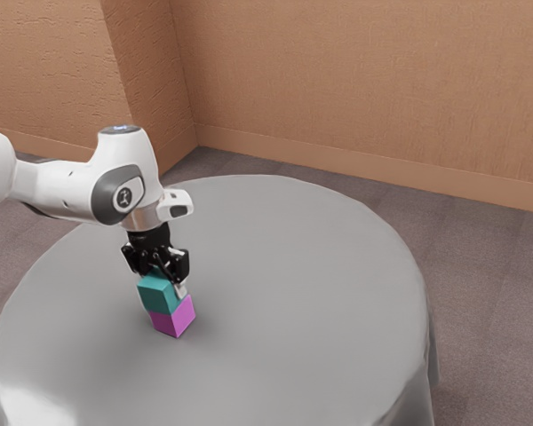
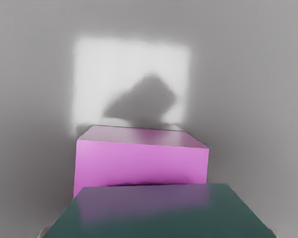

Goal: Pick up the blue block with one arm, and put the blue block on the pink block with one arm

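Left of centre in the exterior view, a white arm (image 1: 62, 186) reaches down from the frame's upper left. Its black hand (image 1: 163, 279) is closed on the blue block (image 1: 155, 292), one finger on each side. The blue block sits on top of the pink block (image 1: 176, 318), offset slightly toward the frame's left, on a round grey bench (image 1: 320, 266).
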Motion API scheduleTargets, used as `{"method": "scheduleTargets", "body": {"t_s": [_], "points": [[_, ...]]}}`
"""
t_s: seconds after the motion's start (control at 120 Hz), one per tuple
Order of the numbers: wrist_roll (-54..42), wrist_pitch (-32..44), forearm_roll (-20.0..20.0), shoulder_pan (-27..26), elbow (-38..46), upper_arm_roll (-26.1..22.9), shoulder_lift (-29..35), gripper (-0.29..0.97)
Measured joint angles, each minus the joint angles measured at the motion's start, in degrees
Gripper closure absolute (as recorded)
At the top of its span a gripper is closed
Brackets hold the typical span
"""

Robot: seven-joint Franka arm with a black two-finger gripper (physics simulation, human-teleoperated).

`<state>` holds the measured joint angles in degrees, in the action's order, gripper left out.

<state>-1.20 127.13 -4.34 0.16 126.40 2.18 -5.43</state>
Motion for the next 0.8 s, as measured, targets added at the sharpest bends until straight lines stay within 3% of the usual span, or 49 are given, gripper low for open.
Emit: {"method": "scheduleTargets", "body": {"t_s": [0.233, 0.483, 0.55, 0.742, 0.8], "points": [[-1.32, 0.05, 3.42, 0.03, -0.38, 0.00, -0.12, 0.37], [-3.37, -0.06, 2.85, -0.08, -1.41, 0.02, -0.01, 0.13], [-3.83, -0.29, 3.03, -0.09, -1.79, 0.02, 2.81, 0.10], [-6.03, -14.45, 3.60, -0.33, -24.83, 0.30, 9.18, 0.04], [-7.33, -19.33, 3.65, 0.03, -28.55, 0.50, 9.72, 0.03]]}}
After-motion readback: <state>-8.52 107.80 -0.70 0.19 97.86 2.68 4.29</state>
